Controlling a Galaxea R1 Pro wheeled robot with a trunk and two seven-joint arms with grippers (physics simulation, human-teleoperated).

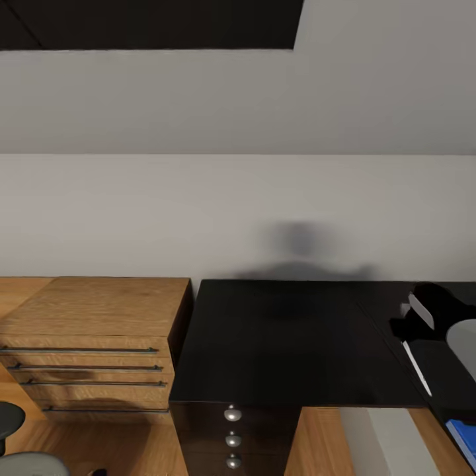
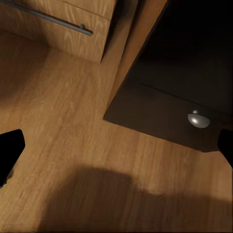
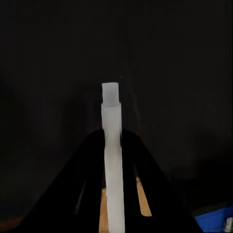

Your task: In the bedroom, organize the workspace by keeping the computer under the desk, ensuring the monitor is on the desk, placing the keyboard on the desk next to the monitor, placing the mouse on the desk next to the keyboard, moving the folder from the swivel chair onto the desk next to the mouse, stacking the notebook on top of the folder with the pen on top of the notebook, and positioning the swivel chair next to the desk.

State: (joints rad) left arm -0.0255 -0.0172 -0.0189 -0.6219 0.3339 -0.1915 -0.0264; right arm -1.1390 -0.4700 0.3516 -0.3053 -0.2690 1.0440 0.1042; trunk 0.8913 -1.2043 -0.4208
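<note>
The black desk (image 1: 291, 344) spreads across the middle of the head view, its drawers with round silver knobs (image 1: 232, 414) below the front edge. At the right, over the desk, my right gripper (image 1: 415, 325) is shut on the whitish pen (image 1: 418, 369). In the right wrist view the pen (image 3: 112, 160) stands up between the dark fingers (image 3: 73, 194) above the desk top (image 3: 58, 73). A corner of the blue folder (image 1: 463, 436) (image 3: 213, 217) lies low at the right. My left gripper (image 2: 116, 150) is open over the wooden floor beside a desk drawer knob (image 2: 198, 119).
A low wooden chest of drawers with long metal handles (image 1: 92, 344) (image 2: 53, 19) stands left of the desk against the pale wall. A black armrest and grey seat of the swivel chair (image 1: 26, 463) show at the lower left. The pale computer (image 1: 390, 443) sits under the desk's right part.
</note>
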